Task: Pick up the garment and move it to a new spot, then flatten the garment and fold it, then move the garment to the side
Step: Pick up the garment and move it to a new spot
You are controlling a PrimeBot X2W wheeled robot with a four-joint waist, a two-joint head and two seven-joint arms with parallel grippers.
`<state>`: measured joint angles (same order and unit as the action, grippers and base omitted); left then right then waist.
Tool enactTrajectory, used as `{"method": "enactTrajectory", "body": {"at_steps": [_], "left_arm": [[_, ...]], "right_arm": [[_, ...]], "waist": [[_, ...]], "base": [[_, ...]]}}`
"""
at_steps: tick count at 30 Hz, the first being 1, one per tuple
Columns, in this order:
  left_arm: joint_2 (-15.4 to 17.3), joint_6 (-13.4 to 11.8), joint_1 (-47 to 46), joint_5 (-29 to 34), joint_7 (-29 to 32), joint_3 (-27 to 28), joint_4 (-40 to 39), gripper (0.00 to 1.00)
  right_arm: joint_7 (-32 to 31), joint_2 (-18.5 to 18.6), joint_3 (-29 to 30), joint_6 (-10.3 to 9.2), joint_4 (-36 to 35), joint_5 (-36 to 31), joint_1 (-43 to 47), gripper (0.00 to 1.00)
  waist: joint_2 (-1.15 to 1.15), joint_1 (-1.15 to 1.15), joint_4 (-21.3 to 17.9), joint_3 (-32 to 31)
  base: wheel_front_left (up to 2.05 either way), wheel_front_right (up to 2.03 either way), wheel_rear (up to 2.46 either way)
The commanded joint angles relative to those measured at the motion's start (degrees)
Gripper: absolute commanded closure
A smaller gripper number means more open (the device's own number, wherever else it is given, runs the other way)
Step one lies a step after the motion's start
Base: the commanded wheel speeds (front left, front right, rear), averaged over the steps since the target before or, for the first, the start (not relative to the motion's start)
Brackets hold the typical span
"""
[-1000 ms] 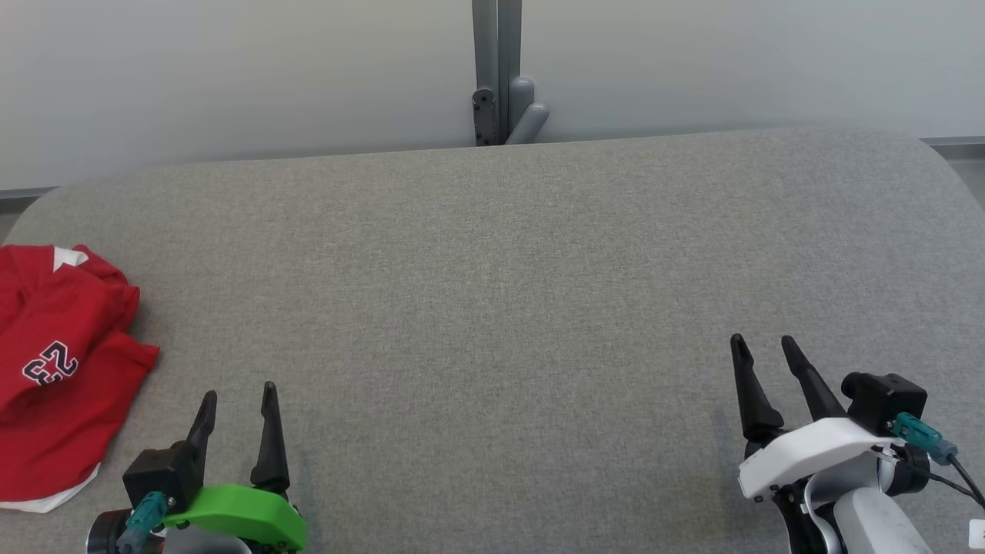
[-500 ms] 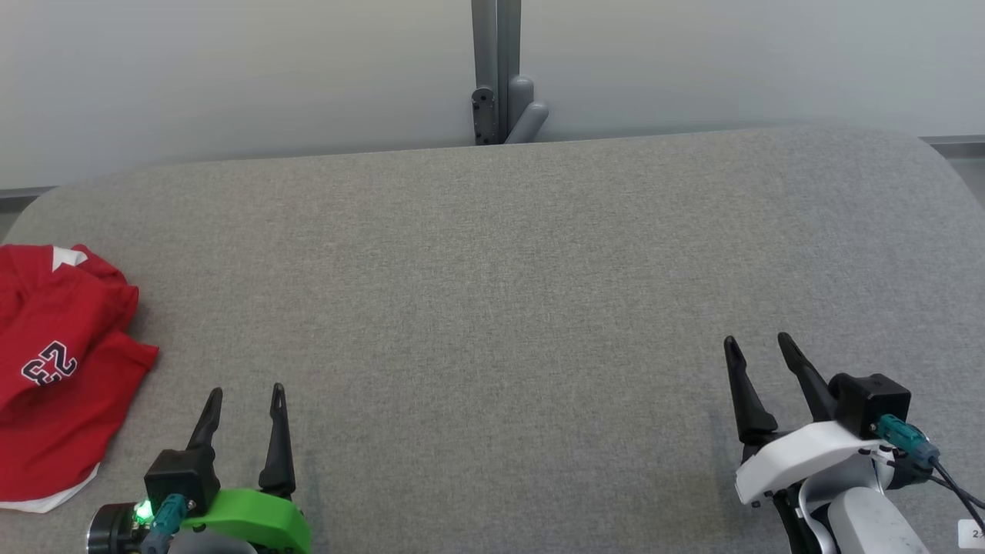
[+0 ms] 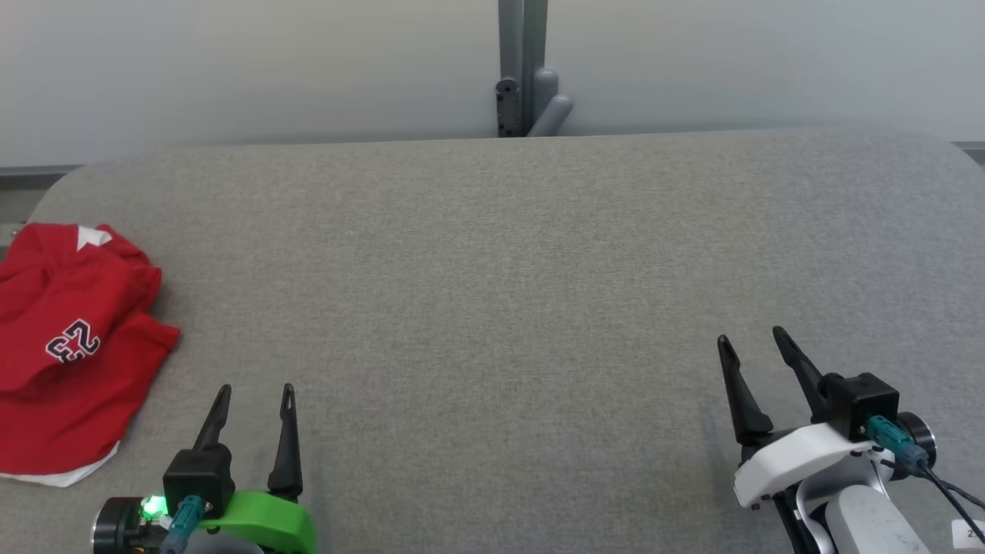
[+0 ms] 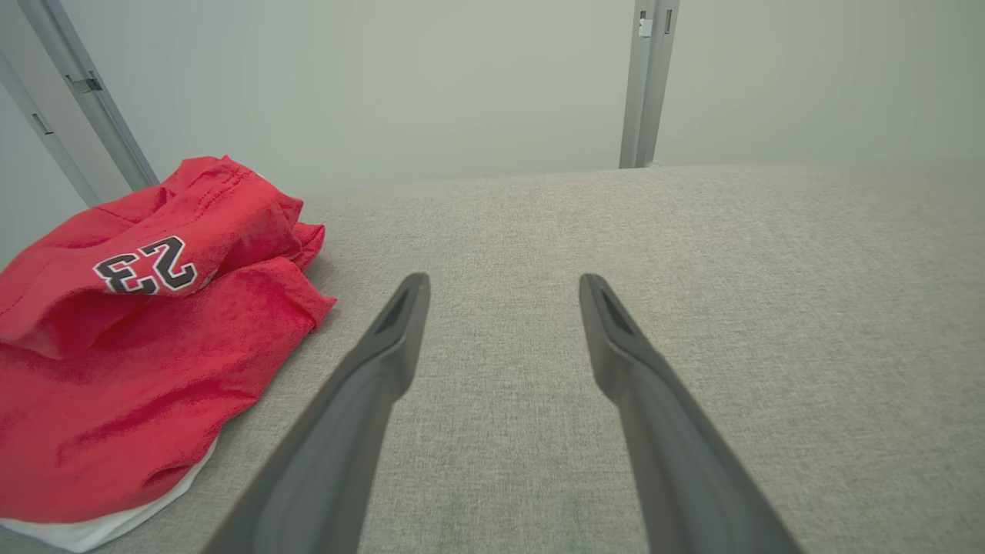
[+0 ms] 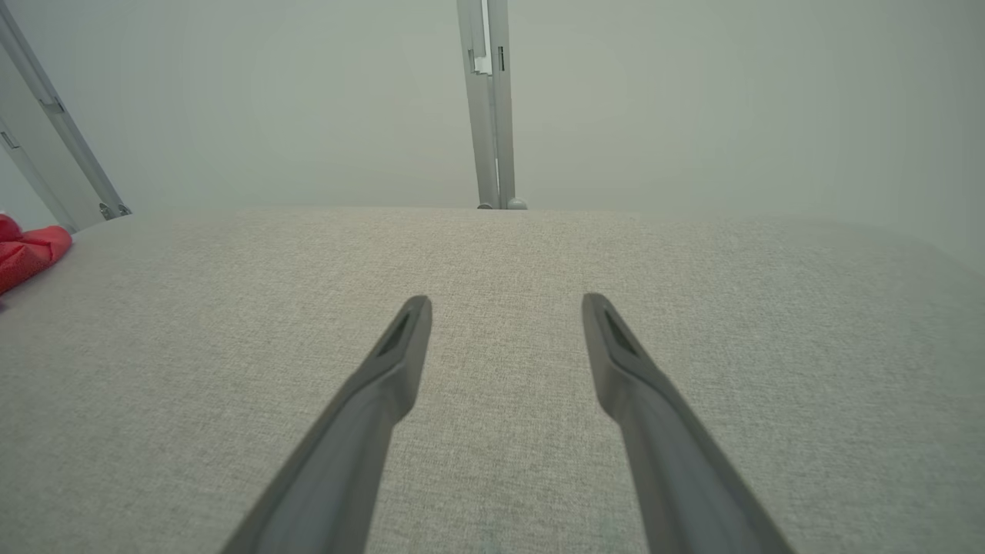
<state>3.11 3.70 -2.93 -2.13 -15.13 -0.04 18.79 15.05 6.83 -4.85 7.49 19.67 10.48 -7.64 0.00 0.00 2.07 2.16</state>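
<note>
A crumpled red garment [image 3: 73, 346] with a dark "23" print and a white edge lies at the far left of the grey padded table [image 3: 508, 269]. My left gripper [image 3: 256, 391] stands open near the front edge, just right of the garment and apart from it. In the left wrist view the garment [image 4: 138, 338] is bunched to the left of my open left gripper [image 4: 504, 283]. My right gripper [image 3: 750, 338] is open at the front right, with nothing between its fingers. The right wrist view has my open right gripper [image 5: 506, 302] and a red bit of the garment [image 5: 27, 254] at the left edge.
A grey metal post [image 3: 523, 69] with a bracket rises behind the table's far edge, against a pale wall. The table's corners are rounded. A slanted grey rail [image 4: 85, 100] stands behind the garment in the left wrist view.
The head camera has turned a little, shifting the whole picture rightward. My left gripper has edged slightly to the right; both grippers stay open.
</note>
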Motion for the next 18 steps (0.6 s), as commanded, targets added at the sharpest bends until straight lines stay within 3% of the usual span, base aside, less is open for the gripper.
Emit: {"method": "enactTrajectory", "body": {"at_steps": [1,6,7,15,18], "left_arm": [[0.10,-0.03,-0.12,0.02,-0.04,0.10,-0.09,0.00],[0.00,-0.14,0.78,-0.88,-0.04,1.16,0.80,0.00],[0.00,-0.14,0.78,-0.88,-0.04,1.16,0.80,0.00],[-0.09,0.34,2.88,-2.22,-0.03,3.52,1.17,0.00],[-0.09,0.37,3.78,-2.76,-0.03,5.55,0.97,0.00]], "right_arm": [[0.19,0.51,-0.19,0.00,-0.46,0.07,-0.58,0.00],[0.19,0.53,-1.53,0.00,-0.74,0.02,-0.19,0.00],[0.19,0.53,-1.53,0.00,-0.74,0.02,-0.19,0.00],[0.19,-0.09,-6.24,0.00,0.34,1.08,-1.20,0.00],[0.19,-0.36,-8.63,-0.01,0.86,1.38,-2.28,0.00]], "waist": [[0.00,0.00,3.06,0.74],[0.00,0.00,10.81,0.76],[0.00,0.00,10.81,0.76],[0.00,0.00,25.15,0.09],[0.00,0.00,27.95,0.48]], "base": [[0.00,0.00,0.00],[0.00,0.00,0.00],[0.00,0.00,0.00],[0.00,0.00,0.00],[0.00,0.00,0.00]]}}
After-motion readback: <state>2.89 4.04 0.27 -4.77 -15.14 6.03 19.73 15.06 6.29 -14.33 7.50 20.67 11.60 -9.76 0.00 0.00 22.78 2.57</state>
